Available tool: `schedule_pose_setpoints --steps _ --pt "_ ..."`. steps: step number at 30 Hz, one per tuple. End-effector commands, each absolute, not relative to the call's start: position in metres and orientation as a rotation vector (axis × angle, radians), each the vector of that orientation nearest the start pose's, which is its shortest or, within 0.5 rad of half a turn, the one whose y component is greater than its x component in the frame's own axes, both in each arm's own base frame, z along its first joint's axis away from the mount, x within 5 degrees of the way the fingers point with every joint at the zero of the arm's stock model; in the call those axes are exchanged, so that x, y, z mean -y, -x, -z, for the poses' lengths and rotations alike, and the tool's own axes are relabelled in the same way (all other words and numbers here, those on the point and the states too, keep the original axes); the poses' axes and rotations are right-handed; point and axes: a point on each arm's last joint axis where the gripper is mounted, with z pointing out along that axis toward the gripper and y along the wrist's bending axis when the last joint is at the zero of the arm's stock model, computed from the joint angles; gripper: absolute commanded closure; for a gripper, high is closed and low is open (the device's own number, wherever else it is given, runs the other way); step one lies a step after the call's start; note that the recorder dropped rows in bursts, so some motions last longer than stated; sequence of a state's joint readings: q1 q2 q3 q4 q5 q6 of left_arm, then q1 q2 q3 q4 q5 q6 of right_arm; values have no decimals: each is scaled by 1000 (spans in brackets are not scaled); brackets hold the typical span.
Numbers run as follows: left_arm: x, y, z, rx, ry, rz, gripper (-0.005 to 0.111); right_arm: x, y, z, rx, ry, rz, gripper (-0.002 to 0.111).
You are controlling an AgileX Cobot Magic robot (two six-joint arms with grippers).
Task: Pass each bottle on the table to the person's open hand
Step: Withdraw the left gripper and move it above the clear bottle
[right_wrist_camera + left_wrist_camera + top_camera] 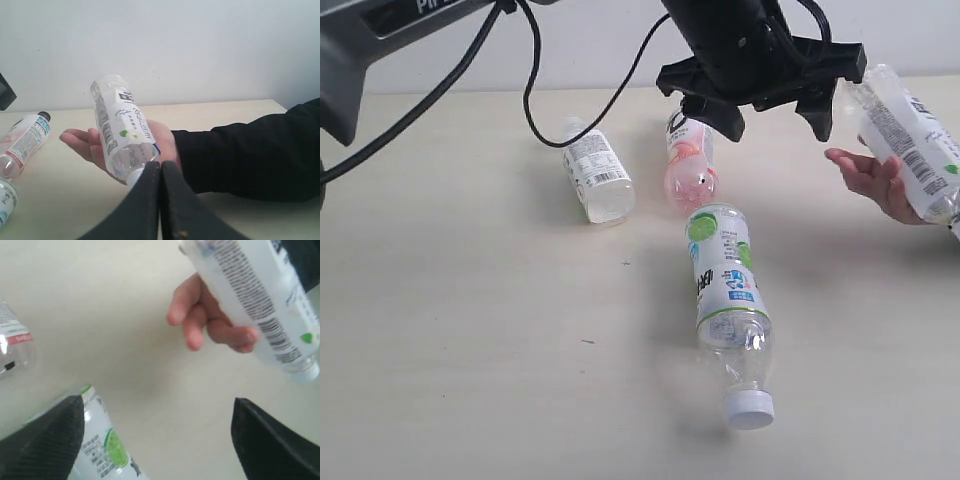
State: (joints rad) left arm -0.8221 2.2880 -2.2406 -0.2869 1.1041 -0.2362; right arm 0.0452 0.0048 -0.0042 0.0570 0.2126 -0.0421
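Here, left tool (775,125) gapes, right tool (160,167) pressed together; barcoded bottle (120,125) lies in hand (875,180).

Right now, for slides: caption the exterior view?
Open left gripper hovers; three bottles lie on table; hand holds a fourth.

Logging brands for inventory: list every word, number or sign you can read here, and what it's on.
"Pi": white letters, partly cut off by the frame edge, on the grey arm.
White-label bottle on the hand: barcode and print too blurred to read.
Lime-label bottle: print too blurred.
Pink bottle: label too small.
Far-left bottle: barcode, print too small.
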Motion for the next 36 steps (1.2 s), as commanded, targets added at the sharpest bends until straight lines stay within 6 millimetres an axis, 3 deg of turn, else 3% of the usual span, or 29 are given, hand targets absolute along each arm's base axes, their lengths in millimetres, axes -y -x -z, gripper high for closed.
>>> schedule_pose_setpoints --steps 1,11,21,36 --pt "384 -318 -282 -2661 -763 608 30 -4 -56 -195 -1682 45 -47 108" --pt "387 -302 -289 -2647 -821 473 30 -4 -56 -195 -1682 45 -47 108" --pt "401 -280 -280 -2538 -921 157 30 -4 -56 -195 -1682 45 -47 108" --pt "400 -275 -283 -2529 -935 150 30 -4 -56 -195 -1682 45 -47 108"
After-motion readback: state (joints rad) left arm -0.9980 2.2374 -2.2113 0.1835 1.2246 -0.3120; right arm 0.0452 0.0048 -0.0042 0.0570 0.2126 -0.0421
